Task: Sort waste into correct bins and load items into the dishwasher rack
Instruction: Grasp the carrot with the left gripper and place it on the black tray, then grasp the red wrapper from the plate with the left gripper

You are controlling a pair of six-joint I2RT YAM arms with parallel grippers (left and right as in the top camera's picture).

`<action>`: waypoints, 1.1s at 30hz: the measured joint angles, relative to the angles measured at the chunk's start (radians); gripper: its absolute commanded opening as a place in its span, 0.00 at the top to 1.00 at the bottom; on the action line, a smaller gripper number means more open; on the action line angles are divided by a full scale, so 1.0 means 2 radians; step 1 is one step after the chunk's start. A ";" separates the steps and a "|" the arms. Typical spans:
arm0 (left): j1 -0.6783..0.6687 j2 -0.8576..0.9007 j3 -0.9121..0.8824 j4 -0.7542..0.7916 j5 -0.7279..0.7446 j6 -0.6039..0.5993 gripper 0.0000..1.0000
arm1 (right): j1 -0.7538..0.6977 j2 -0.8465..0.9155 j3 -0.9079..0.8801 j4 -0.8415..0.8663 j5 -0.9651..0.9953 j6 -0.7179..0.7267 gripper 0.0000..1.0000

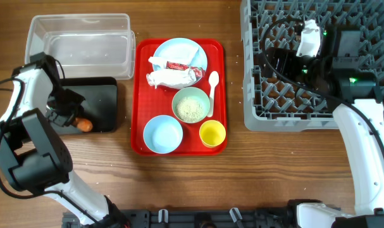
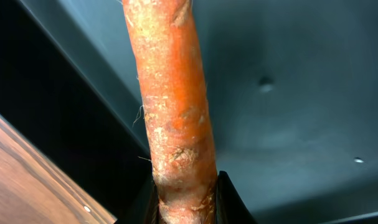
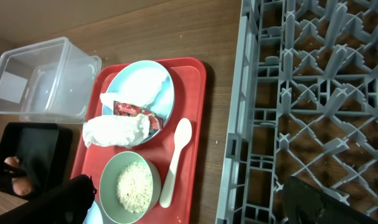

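Observation:
My left gripper (image 1: 78, 120) is shut on the orange carrot (image 1: 84, 125) and holds it over the black tray (image 1: 106, 101); in the left wrist view the carrot (image 2: 173, 112) fills the frame between the jaws (image 2: 185, 202). The clear tub (image 1: 78, 41) stands behind the tray. My right gripper (image 3: 189, 205) is open and empty, raised over the grey rack (image 1: 318, 95). The light blue plate (image 1: 179, 54) holds the white wrapper (image 1: 173, 77) and red wrapper (image 1: 178, 65). The green bowl (image 1: 192, 104) holds rice. The blue bowl (image 1: 162, 134), yellow cup (image 1: 212, 133) and white spoon (image 1: 212, 84) are there too.
The dishes sit on a red serving tray (image 1: 141, 95) in the middle of the wooden table. The rack (image 3: 313, 93) fills the right side. The left arm's base (image 1: 133, 217) stands at the front left.

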 measured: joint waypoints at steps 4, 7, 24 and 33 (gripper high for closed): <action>0.000 0.000 -0.002 0.006 0.013 -0.007 0.21 | 0.000 0.000 0.000 0.000 0.000 0.000 0.00; 0.000 0.000 0.035 -0.026 0.048 0.026 0.11 | 0.000 0.000 0.000 0.000 0.000 0.000 0.00; -0.308 0.054 0.291 0.052 0.095 0.266 0.00 | 0.000 0.000 0.000 -0.010 0.000 0.000 0.00; -0.349 0.173 0.291 0.051 0.101 0.335 0.00 | 0.000 0.000 0.000 -0.020 0.000 0.000 0.00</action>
